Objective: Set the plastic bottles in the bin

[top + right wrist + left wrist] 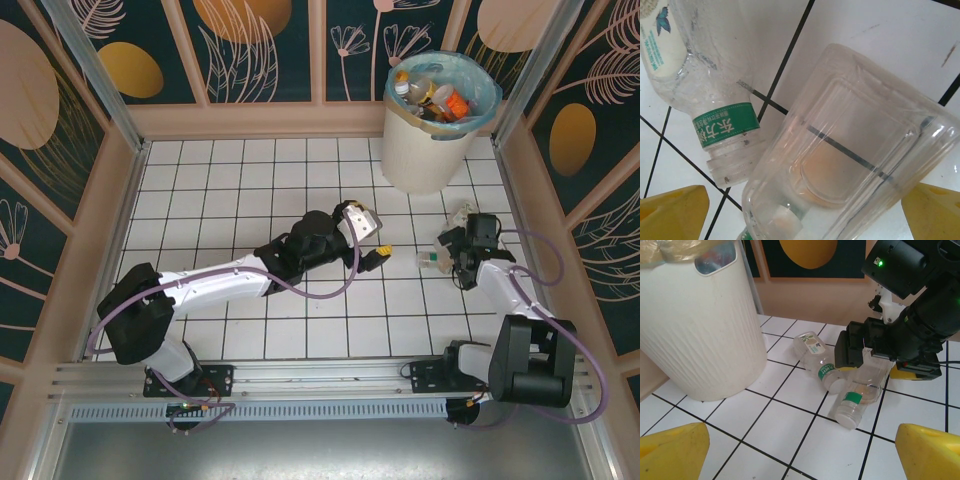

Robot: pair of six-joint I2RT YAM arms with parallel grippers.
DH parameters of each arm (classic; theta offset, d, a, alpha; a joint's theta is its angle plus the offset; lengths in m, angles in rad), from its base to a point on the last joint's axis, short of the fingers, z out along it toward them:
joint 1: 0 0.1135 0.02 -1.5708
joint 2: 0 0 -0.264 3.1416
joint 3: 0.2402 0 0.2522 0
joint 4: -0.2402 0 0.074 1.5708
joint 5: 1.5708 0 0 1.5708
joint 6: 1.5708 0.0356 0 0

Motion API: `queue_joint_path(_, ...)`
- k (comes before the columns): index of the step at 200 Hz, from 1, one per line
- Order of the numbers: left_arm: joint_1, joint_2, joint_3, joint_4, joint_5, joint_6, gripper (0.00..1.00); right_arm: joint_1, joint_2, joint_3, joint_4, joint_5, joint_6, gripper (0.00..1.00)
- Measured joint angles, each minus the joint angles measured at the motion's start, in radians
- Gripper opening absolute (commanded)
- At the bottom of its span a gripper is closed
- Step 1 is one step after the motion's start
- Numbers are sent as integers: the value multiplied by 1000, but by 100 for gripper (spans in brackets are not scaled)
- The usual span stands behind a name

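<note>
Right claw [802, 210]: spread wide, its yellow fingertips [672, 212] at the two lower corners of the right wrist view; it straddles a bottle and is not closed on it.
Wide clear bottle [850, 150]: lies on its side between the right claw's fingers, its flat base towards the wrist camera; the left wrist view shows a green band and a white cap at its other end; whether the fingers touch it cannot be told.
Second clear bottle [695, 70]: lies on its side just beside the first, with a green collar at the neck and a pale label; its neck meets the wide bottle's side.
Place of the two bottles: on the white tiled tabletop [250, 190] near the right edge, about midway between the near and far edges.
Left claw [800, 455]: open wide with nothing between its yellow fingertips, out over the middle of the tabletop, pointing towards the right edge and the two bottles.
Bin [425, 150]: cream-white and ribbed, standing upright in the far right corner of the tabletop, well apart from both claws.
Bin lining: a light blue bag [482, 92] folded over the rim.
Inside the bin: several bottles [435, 98], one with an orange label.
</note>
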Motion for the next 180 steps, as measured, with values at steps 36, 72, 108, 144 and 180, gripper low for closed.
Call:
queue_joint_path(36, 0, 0, -4, -1, 0, 0, 96, -56, 96, -2, 74, -19, 9, 92)
queue_joint_path(72, 0, 0, -14, -3, -1, 0, 96, -84, 168, -3, 89, -18, -10, 89)
queue_joint_path(108, 0, -8, -30, -1, -5, 0, 96, -94, 172, -3, 72, -18, -35, 74)
queue_joint_path(144, 0, -15, -32, -2, -8, -1, 96, -98, 165, -3, 57, -18, -51, 62)
queue_joint_path(180, 0, -50, -32, -8, -32, -8, 96, -98, 82, -2, 32, -14, -73, 58)
